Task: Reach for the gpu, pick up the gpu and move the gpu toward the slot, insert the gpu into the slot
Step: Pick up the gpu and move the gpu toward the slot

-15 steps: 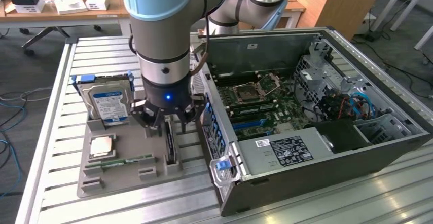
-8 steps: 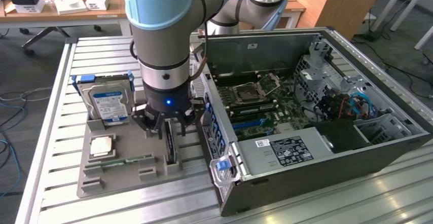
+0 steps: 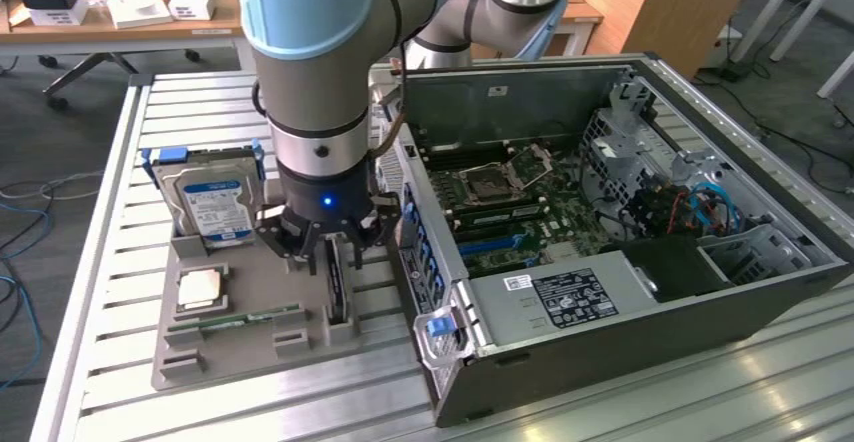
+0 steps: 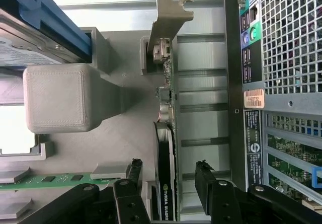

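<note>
The gpu [image 4: 166, 133] stands on its edge in a grey holder tray [image 3: 287, 342], its pale metal bracket [image 4: 168, 12] at the far end and its dark cooler between my fingers. My gripper [image 4: 168, 176] is open and straddles the card, one finger [image 4: 134, 172] on each side with a gap to the card. In the exterior view the gripper [image 3: 327, 247] hangs just over the gpu [image 3: 336, 300], to the left of the open computer case. The slot [image 3: 497, 245], a blue strip, lies on the green motherboard [image 3: 561, 212] inside the case.
On the tray also stand a blue-labelled hard drive [image 3: 214, 202], a CPU chip [image 3: 200, 287] and a memory stick [image 3: 234, 319]. The case's rear wall [image 3: 424, 252] rises right beside the gpu. A grey power supply [image 3: 561, 297] sits at the case's near end.
</note>
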